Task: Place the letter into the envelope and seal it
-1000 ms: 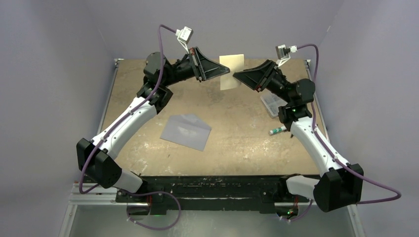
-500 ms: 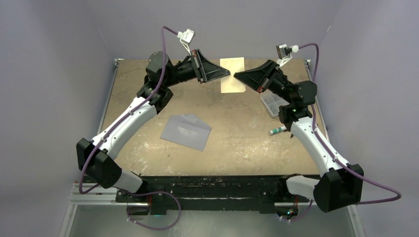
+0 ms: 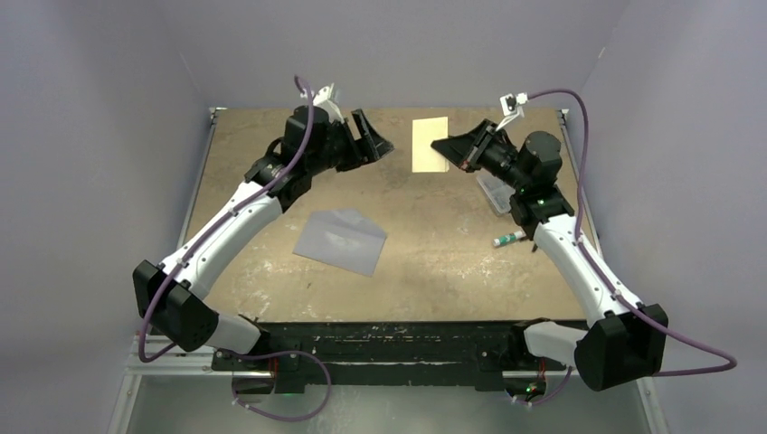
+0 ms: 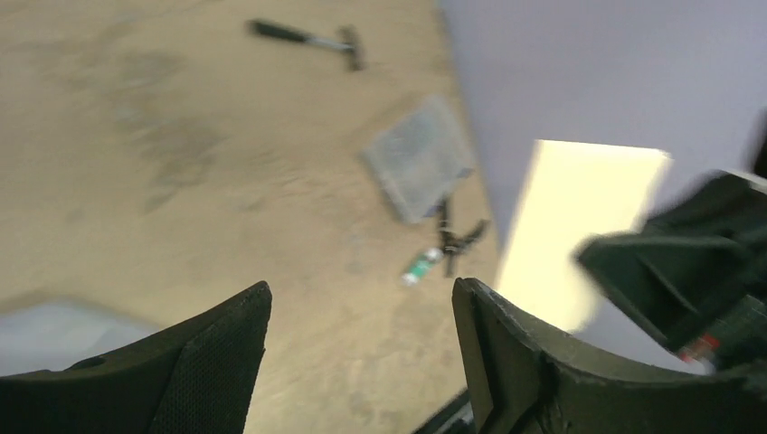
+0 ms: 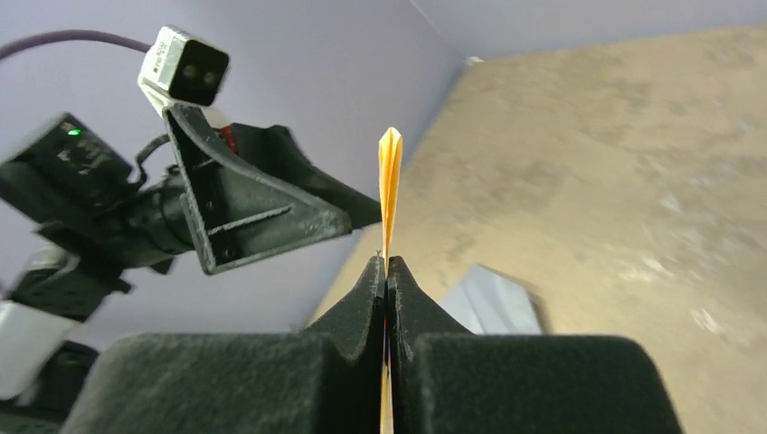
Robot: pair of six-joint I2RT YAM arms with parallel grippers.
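The right tool [image 5: 387,268] pinches the letter [image 3: 429,143] by its edge, up above the far counter [image 3: 434,262]. The left tool [image 4: 362,307] gapes open nearby, apart from it. The envelope [image 3: 342,240] lies flat mid-counter.

Right wrist view: letter [image 5: 390,181] seen edge-on, lower part hidden between right claw [image 5: 387,268] fingers. Left wrist view: motion-blurred; envelope [image 4: 45,325] cut by left edge.
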